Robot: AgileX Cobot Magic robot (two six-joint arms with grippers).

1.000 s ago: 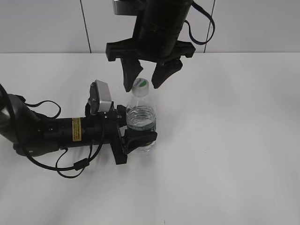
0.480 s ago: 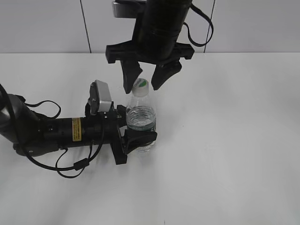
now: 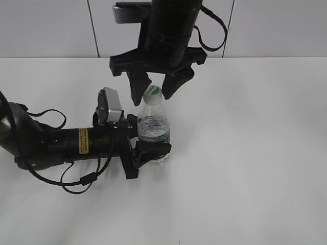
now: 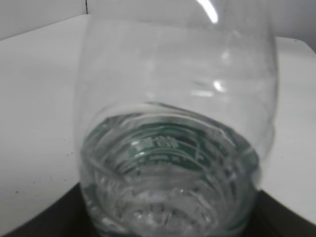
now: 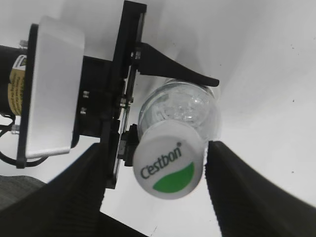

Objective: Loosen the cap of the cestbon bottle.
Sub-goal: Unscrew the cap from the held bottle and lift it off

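Cap (image 3: 153, 92) sits on top of the cestbon bottle (image 3: 153, 131), white w/ a green patch; in the right wrist view the cap (image 5: 169, 166) shows "Cestbon" lettering above the green crescent. Bottle stands upright on the white table (image 3: 245, 153), roughly mid-table, clear body w/ water in the lower part.

Left gripper (image 3: 148, 148) lies low along the table, reaching in from the left, jaws clamped round the bottle's lower body, one finger behind, one in front. Left wrist view is filled by the bottle (image 4: 173, 128) right up against the lens, green label print seen through the water.

Right gripper (image 3: 156, 89) hangs from above, pointing down, jaws spread apart, one finger each side of the cap. Fingers (image 3: 137, 87) reach down to cap level, but there's a gap both sides in the right wrist view, so not touching, not gripping anything. Right gripper (image 5: 158, 173) there shows dark fingers flanking the cap, w/ the left arm's silver wrist camera (image 5: 49, 89) beyond.

Grey wall (image 3: 51, 25) behind the table.
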